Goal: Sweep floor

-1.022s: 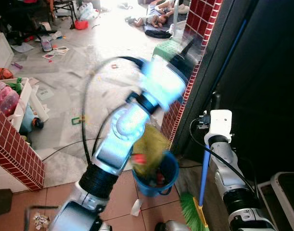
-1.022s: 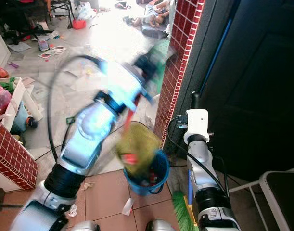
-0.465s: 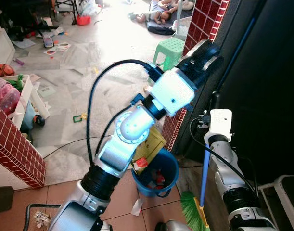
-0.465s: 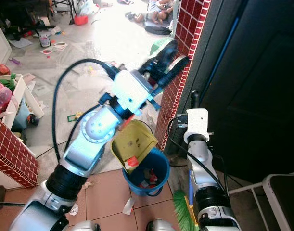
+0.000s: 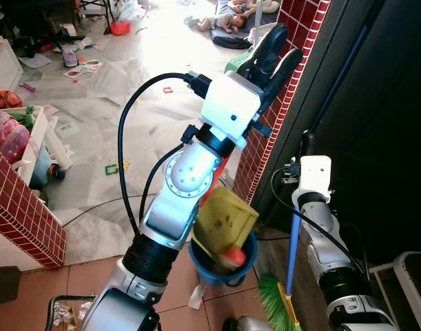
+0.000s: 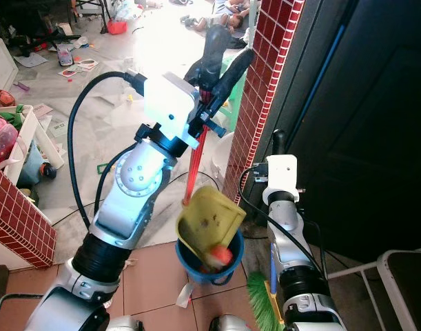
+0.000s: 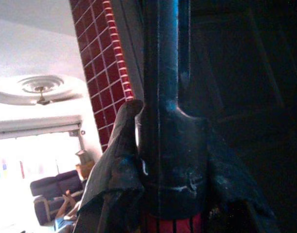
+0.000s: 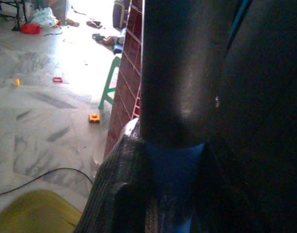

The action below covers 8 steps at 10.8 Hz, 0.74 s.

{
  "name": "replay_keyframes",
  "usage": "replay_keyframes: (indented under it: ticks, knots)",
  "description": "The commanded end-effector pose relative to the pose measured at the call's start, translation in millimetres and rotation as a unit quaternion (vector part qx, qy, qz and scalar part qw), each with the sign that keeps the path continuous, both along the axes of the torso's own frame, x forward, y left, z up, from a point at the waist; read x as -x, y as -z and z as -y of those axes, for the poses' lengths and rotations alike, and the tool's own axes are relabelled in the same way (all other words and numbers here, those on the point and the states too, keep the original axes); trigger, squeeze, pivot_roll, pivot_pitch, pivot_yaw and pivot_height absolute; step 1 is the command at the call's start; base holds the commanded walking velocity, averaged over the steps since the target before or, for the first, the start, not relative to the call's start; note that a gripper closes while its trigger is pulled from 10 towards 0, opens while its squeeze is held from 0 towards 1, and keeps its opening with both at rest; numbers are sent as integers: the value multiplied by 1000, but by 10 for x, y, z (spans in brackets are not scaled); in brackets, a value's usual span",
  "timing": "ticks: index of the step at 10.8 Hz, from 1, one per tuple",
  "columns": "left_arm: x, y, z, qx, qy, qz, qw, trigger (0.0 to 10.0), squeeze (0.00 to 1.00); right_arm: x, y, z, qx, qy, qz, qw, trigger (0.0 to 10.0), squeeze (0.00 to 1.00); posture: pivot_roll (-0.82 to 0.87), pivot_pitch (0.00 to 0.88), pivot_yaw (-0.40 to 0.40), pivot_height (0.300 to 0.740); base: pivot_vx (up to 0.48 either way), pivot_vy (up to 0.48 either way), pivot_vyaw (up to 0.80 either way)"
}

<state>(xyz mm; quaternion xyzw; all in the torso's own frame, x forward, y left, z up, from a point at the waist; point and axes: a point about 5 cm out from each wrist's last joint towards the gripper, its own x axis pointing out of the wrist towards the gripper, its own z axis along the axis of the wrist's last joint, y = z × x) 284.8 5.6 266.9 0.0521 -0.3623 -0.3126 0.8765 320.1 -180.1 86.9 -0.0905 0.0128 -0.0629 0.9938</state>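
Left gripper (image 5: 271,49) raised high in front of the red brick pillar (image 5: 293,41), fingers pinched on the thin red handle (image 6: 196,165) of the yellow dustpan (image 5: 225,219). Handle's long axis runs nearly straight down from the gripper. The pan hangs tilted at its lower end, directly over the blue bucket (image 5: 200,264), its lip at or just inside the rim. A red scrap (image 5: 235,257) sits at the pan's low edge, on the point of dropping in, by my reading. Pan sharp in the right eye view.

Right gripper (image 5: 306,141) lower, against the dark door (image 5: 389,124), closed around the blue broom handle (image 5: 295,241). Broom stands near upright; green bristles (image 5: 273,303) on the floor just beside the bucket, on the robot's right.

Key relation: pan is straight below the left gripper and above the bucket mouth. Emptying depends on tipping the handle without carrying the pan off that line. Left arm is the one doing this; right arm just parks the broom.

White scrap (image 5: 194,298) on the tiles touching or just beside the bucket base; more litter (image 5: 62,316) near the left edge. Judged: dumping step; floor beyond is not yet swept, with toys and paper scattered well apart.
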Motion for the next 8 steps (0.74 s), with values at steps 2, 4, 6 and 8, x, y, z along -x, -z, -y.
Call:
replay_keyframes:
  ticks: [2,4,6,8]
  knots:
    - [148,-203,76,-43,8,111,993,10000,0,-52,-78,4,9,-4,14,1000,10000,0,-3,0,-57,740,0,0,0]
    - [112,-242,41,-26,3,99,995,10000,0,-61,-79,8,9,-4,14,1000,10000,0,-2,0,-57,740,0,0,0]
    - [34,-456,-131,5,-39,114,993,10000,0,-65,-82,6,9,-5,15,1000,10000,0,-3,0,-58,740,0,0,0]
    - [-86,-851,-580,63,-166,154,972,10000,0,-72,-76,-1,9,-8,13,1000,10000,0,10,0,-64,740,0,0,0]
